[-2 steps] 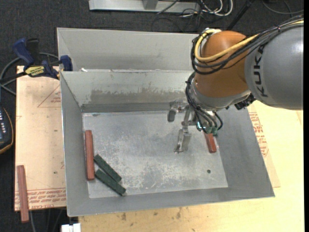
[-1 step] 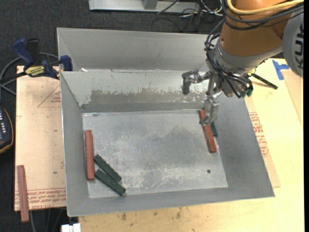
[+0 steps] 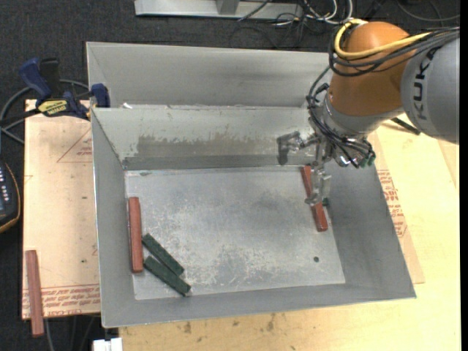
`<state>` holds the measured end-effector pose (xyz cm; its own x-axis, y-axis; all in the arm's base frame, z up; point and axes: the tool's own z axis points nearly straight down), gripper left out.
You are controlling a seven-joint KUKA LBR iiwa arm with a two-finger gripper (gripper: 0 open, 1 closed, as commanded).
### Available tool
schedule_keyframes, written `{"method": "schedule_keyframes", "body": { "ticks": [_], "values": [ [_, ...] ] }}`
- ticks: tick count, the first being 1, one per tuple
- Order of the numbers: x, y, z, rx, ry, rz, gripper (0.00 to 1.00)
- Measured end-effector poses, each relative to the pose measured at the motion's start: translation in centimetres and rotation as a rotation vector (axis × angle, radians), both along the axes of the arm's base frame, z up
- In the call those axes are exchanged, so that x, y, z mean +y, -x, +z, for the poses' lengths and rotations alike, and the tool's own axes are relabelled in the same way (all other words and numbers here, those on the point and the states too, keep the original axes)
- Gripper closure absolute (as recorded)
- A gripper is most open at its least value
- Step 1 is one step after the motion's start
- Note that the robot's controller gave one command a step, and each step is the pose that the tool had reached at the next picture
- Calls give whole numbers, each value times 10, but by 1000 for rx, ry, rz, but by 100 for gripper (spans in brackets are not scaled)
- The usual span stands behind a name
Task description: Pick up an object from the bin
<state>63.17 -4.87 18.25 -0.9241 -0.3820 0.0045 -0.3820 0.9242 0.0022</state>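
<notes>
My gripper (image 3: 319,189) is down at the right side of the bin, close to the right wall. A red-brown stick (image 3: 321,218) runs along the foot of that wall, and its middle lies under one of my fingers. The gripper is open; the stick's upper end shows left of that finger and its lower end sticks out below it. Whether the stick is lifted off the floor I cannot tell.
A second red-brown stick (image 3: 135,234) lies along the left edge of the bin floor. Two dark green sticks (image 3: 164,265) lie roughly parallel beside its lower end, in the front left corner. The arm's orange-covered wrist hangs over the bin's right rear.
</notes>
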Motion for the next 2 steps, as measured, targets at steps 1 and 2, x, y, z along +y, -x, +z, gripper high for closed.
{"method": "schedule_keyframes", "body": {
  "ticks": [1, 2],
  "values": [
    [-39, -4, 71, -13, 1, 530, 0],
    [-49, -8, -88, 0, -6, 511, 0]
  ]
}}
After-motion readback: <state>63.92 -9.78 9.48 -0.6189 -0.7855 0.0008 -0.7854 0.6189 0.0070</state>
